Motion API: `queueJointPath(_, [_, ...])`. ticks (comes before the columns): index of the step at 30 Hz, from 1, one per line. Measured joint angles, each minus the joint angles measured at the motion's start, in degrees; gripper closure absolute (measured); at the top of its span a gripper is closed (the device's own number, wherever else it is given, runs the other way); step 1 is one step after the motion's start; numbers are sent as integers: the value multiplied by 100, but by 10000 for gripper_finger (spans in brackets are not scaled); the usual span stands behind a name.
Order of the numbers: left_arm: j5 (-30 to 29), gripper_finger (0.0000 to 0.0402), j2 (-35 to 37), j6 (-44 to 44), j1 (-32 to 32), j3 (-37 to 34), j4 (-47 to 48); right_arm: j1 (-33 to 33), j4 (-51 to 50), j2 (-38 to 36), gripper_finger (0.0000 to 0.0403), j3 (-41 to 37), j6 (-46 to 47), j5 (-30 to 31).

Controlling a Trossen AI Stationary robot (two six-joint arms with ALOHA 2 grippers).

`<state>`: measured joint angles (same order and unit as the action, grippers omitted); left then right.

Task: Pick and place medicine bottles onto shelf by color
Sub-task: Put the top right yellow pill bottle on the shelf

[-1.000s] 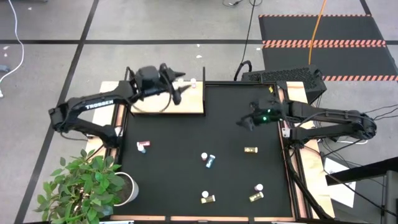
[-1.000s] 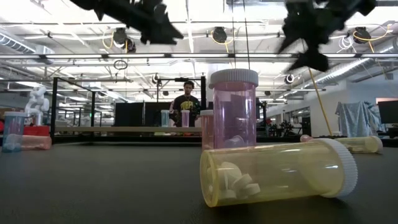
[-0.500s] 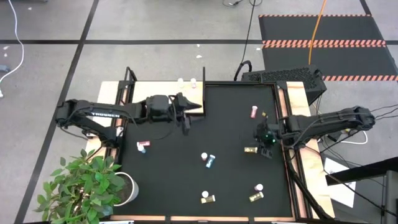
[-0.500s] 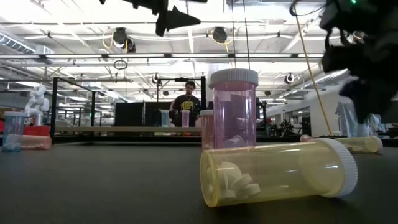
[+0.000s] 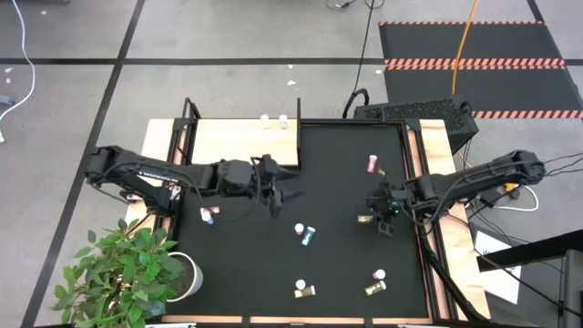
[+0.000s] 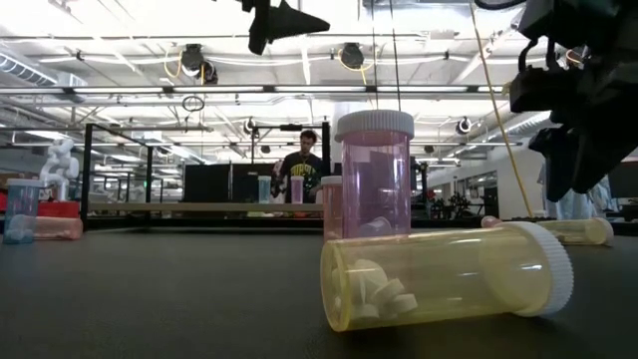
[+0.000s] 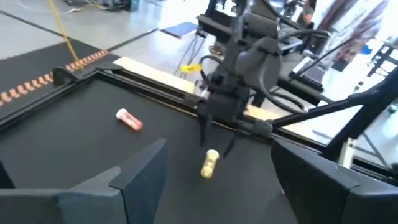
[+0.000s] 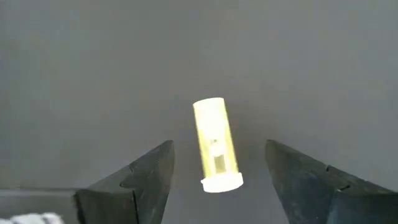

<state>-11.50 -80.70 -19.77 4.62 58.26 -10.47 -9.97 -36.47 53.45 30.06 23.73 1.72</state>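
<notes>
Spreading across most of the table, the black mat (image 5: 301, 214) carries the scattered bottles, and the shelf (image 5: 241, 142) lies at its far left corner with two small bottles (image 5: 273, 119) at its far edge. Next in size are the arms: the left arm reaches over the mat's middle-left, its left gripper (image 7: 217, 186) spread wide and empty, while the right arm leans in from the right side. The right gripper (image 8: 217, 186) hangs directly above a yellow bottle (image 8: 216, 144) lying on its side near the mat's right edge, fingers parted and straddling it without touching. A pink bottle (image 5: 371, 164) lies farther back on that side, and others rest near the front (pink at left, blue in the middle, more yellow ones toward the front edge).

The yellow bottle looks like light, rigid, smooth plastic, so it would likely roll or squirt out of an off-centre pinch. Closing across the middle of the barrel, clear of the white cap, seems the safest hold.
</notes>
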Motion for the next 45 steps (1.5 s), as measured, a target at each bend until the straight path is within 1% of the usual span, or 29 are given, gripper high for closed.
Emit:
queueJointPath(2, [-125, 119, 0, 2, -7, 0, -80, -29, 52, 157, 156, 0, -98, 115])
queueJointPath(5, [-261, 119, 13, 66, -9, 0, -121, -33, 73, 442, 156, 0, -187, 114])
queueJointPath(9, [-264, 119, 8, 288, -8, 0, -169, -52, 274, 827, 156, 0, -195, -164])
queueJointPath(13, [-199, 119, 8, 707, -1, 0, -106, -134, 540, 1189, 156, 0, -72, -101])
queueJointPath(16, [-179, 119, 17, 1002, -27, 0, -108, -140, 543, 1430, 164, 7, 430, 119])
queueJointPath(20, [-160, 119, 276, 1052, -36, 3, 423, -138, 585, 1665, 199, 20, 1081, 149])
queueJointPath(23, [-160, 119, 528, 1206, 43, -2, 1370, -134, 655, 1735, 226, 26, 1785, 122])
queueJointPath(26, [-156, 119, 710, 1545, 162, -2, 2189, -129, 788, 1703, 247, 20, 2734, 20])
queueJointPath(30, [-143, 119, 737, 2075, 282, -2, 2817, -144, 1107, 1613, 266, 7, 4053, -380])
queueJointPath(34, [-146, 119, 626, 2673, 298, -4, 2780, -102, 1484, 1589, 284, 2, 4715, -516])
queueJointPath(37, [-151, 119, 532, 2917, 251, -4, 2590, -98, 1705, 1588, 299, 2, 5170, -549])
queueJointPath(39, [-156, 119, 524, 2983, 225, -4, 2580, -96, 1753, 1584, 309, 2, 5247, -506])
queueJointPath(41, [-160, 119, 524, 2978, 207, -4, 2588, -96, 1749, 1586, 316, 2, 5116, -474])
queueJointPath(43, [-160, 119, 524, 2951, 208, -4, 2665, -96, 1783, 1574, 318, 2, 4593, -485])
queueJointPath(45, [-160, 119, 522, 2842, 234, -4, 2790, -96, 1781, 1487, 317, 22, 3976, -629])
